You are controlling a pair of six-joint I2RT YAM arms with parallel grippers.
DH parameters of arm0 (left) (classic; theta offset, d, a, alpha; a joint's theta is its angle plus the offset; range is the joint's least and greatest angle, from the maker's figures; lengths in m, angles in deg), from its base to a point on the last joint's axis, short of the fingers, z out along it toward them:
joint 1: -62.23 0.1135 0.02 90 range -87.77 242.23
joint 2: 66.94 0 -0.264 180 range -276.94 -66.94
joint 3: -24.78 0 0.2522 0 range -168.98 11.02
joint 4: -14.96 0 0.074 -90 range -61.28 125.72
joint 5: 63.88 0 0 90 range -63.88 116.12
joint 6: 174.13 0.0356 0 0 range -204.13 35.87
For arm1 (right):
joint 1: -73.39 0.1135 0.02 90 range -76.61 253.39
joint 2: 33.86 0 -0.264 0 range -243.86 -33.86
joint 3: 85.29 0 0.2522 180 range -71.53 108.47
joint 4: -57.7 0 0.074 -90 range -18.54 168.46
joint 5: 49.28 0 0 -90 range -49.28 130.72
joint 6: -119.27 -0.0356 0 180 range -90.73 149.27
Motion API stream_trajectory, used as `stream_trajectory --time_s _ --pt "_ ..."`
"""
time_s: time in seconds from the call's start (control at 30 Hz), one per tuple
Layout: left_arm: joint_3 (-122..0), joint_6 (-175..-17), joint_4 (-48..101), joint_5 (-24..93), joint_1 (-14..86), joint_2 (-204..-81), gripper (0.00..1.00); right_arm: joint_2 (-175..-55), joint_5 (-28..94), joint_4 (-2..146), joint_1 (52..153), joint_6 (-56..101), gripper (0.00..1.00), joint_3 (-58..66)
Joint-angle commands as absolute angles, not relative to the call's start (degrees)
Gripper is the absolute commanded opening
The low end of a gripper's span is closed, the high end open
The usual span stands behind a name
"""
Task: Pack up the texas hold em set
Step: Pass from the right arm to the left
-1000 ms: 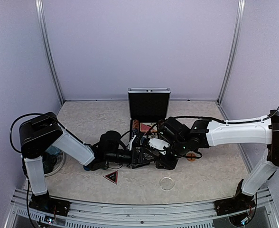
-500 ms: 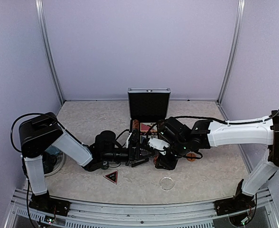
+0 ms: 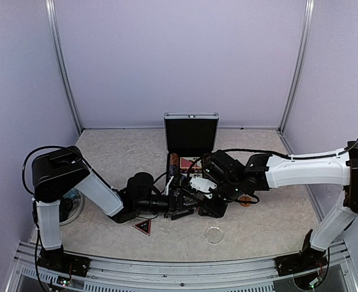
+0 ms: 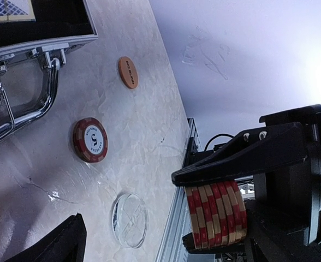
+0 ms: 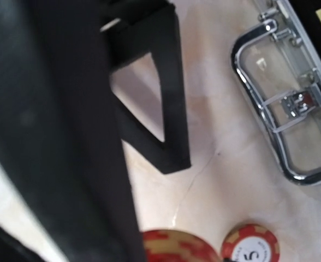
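Observation:
The silver briefcase [image 3: 191, 135] stands open at the back, its black lid upright; its chrome handle shows in the left wrist view [image 4: 24, 103] and the right wrist view [image 5: 291, 109]. My left gripper [image 3: 182, 204] is just in front of the case, open. A single red chip [image 4: 90, 140] lies on the table; it also shows in the right wrist view [image 5: 250, 246]. My right gripper [image 3: 210, 207] is right beside the left one; its jaws are shut on a stack of red and gold chips. An orange button [image 4: 128, 72] and a dark triangle marker [image 3: 142, 227] lie loose.
A clear round disc [image 3: 214, 234] lies near the front edge and also shows in the left wrist view [image 4: 129, 220]. A clear plate with cups [image 3: 69, 207] sits at the far left behind my left arm. The two arms crowd the space in front of the case.
My left arm drew back to the left and has come forward again to the right. The right arm has hardly moved.

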State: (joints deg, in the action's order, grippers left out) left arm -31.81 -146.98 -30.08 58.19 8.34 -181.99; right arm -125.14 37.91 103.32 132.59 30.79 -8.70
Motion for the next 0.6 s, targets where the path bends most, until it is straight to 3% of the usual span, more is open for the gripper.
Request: stream_trajectory --time_s 0.0,0.4,0.57 --pt "-33.6 -147.2 -32.3 58.7 8.1 -183.1 0.99 -125.8 37.1 101.8 133.3 31.0 0.00 -8.2" --pt "-35.2 -147.9 -32.7 59.0 7.9 -184.1 0.99 -127.3 36.7 101.7 133.3 31.2 0.00 -7.9" --pt "-35.6 -148.6 -33.9 59.4 7.6 -184.8 0.93 -127.4 36.7 101.4 133.4 31.2 0.00 -8.0"
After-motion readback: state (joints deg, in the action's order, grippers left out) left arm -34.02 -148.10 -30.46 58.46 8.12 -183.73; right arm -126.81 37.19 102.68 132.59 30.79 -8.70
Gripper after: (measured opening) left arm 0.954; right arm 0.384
